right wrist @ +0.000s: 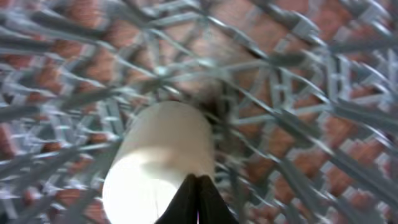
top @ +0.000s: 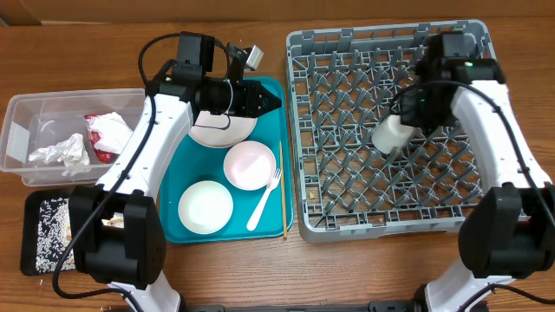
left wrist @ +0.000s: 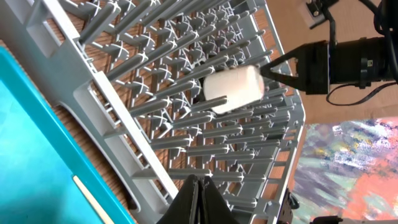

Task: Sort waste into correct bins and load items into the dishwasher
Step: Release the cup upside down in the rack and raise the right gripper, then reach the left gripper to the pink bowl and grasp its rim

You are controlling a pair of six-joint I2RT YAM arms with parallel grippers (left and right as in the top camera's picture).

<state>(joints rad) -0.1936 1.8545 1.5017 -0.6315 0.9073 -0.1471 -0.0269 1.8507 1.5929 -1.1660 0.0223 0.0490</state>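
Note:
My right gripper [top: 406,111] is shut and empty by the small white cup [top: 389,134], which sits tilted among the pegs of the grey dish rack [top: 390,227]. The cup fills the right wrist view [right wrist: 158,155] in front of the closed fingers [right wrist: 198,200]. The left wrist view also shows the cup [left wrist: 233,89], the right gripper [left wrist: 280,67] and the rack [left wrist: 124,106]. My left gripper [top: 270,100] is shut and empty above the teal tray's far right corner, next to a white plate [top: 221,132]; its fingers show in its own view [left wrist: 200,200].
The teal tray [top: 173,227] holds a pink bowl [top: 250,165], a white bowl [top: 205,206], a white fork [top: 264,201] and a chopstick [top: 282,191]. The clear tub [top: 26,113] holds crumpled paper [top: 61,149] and a red-and-white wrapper [top: 108,134]. The black tray [top: 35,204] holds rice-like grains.

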